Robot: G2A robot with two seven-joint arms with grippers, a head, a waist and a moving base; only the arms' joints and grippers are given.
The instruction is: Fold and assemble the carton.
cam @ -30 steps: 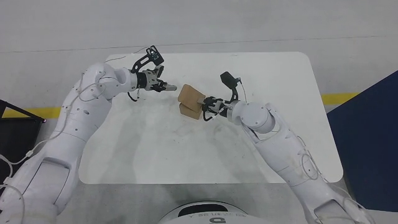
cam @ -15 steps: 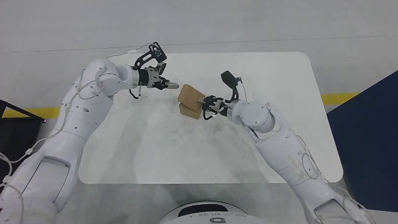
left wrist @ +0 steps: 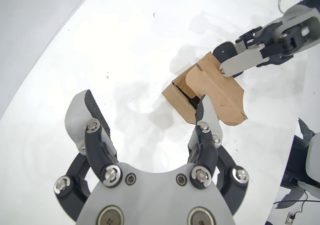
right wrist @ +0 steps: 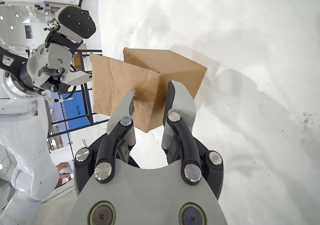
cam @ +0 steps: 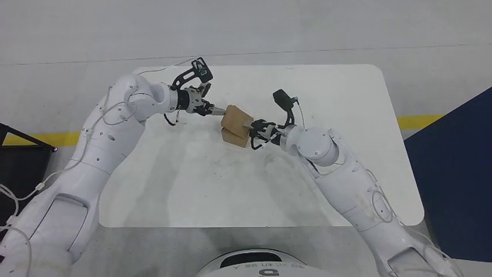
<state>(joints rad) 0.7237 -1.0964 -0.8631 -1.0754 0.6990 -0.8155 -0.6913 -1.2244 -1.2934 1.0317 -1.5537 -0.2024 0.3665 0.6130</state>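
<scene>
Currently we are pinching the carton (right wrist: 175, 68) in our right gripper (right wrist: 150, 97); our left gripper (left wrist: 145, 102) (jaws spread) is hovering beside it, likely crumpling the flap (left wrist: 220, 96) if pushing off-centre.

My left arm (cam: 115, 123) comes in from the near left, is bent at the elbow, and its forearm points to the right. The left gripper (left wrist: 145, 96) stands wide open. One of its fingertips (left wrist: 203, 104) is at the open edge of the carton (left wrist: 225, 91); I cannot tell if it touches. My right arm (cam: 338, 165) comes in from the near right, also bent at the elbow, with the forearm pointing to the left. The right gripper (right wrist: 150, 91) is closed on a wall of the carton, one finger on each side of it. The two grippers face each other, and the carton is between them.
</scene>
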